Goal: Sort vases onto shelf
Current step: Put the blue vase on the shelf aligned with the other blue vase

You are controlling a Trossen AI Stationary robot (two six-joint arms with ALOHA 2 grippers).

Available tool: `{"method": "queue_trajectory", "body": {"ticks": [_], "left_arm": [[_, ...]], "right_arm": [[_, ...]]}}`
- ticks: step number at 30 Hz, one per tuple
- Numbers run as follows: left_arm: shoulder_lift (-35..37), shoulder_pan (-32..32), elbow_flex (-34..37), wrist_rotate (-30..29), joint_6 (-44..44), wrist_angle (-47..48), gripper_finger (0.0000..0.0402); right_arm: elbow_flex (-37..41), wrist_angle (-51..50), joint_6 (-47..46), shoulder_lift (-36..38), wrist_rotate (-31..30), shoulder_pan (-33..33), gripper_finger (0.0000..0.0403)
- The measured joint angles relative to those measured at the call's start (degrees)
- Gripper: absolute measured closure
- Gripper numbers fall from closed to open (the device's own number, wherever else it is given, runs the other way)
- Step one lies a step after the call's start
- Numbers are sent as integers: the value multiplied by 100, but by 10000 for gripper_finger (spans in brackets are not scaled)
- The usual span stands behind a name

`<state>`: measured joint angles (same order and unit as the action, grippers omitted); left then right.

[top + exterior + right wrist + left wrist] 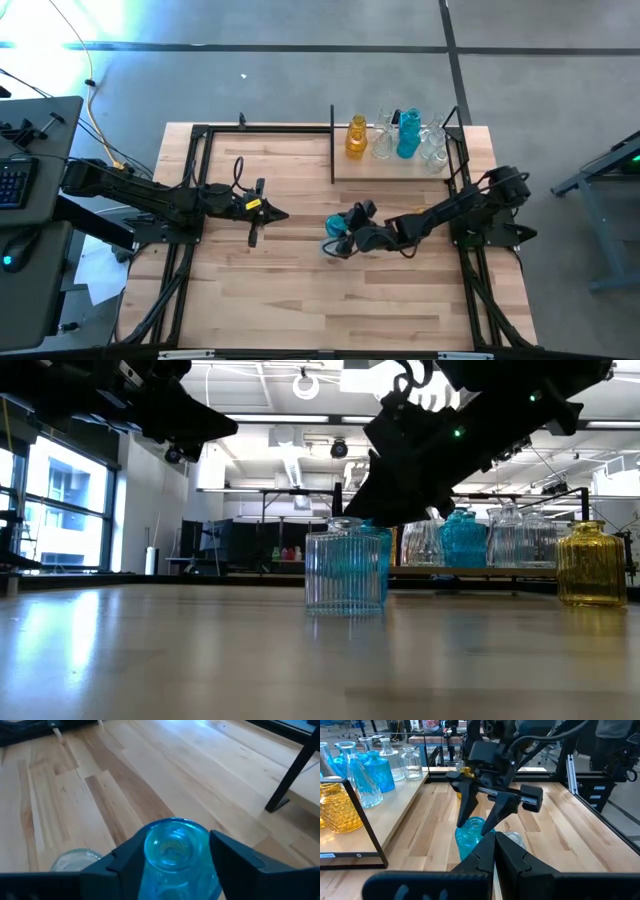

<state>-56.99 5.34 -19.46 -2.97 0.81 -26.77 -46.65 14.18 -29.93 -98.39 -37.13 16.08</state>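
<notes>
On the table, near: three vases upright, necks up — a teal vase (176,851) and a clear vase (343,566) touching it, and an amber one by my right arm.
My right gripper (338,240): fingers straddle the teal neck; clamped or not, I cannot tell.
My left gripper (253,236): waits mid-table, fingers together.
Shelf (390,167), far: one amber vase (356,138), teal and clear ones, all upright.

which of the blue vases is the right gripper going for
The teal-blue vase standing alone mid-table beside a clear vase. The right gripper straddles its neck with fingers open; the other blue vases stand on the shelf.
</notes>
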Motion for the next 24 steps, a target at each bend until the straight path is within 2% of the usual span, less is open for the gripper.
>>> {"method": "queue_trajectory", "body": {"ticks": [7,11,14,19,24], "left_arm": [[0,-1,0,0,0,1,401],[0,0,0,1,1,1,401],[0,0,0,1,1,3,401],[0,0,0,0,1,-1,401],[0,-2,0,-1,1,-7,401]], "right_arm": [[0,-15,162,79,-25,2,294],[0,-165,147,300,-85,2,295],[2,-563,147,718,-379,9,295],[1,-2130,-271,1817,-1373,107,295],[0,-4647,-1869,2809,-2459,9,295]]}}
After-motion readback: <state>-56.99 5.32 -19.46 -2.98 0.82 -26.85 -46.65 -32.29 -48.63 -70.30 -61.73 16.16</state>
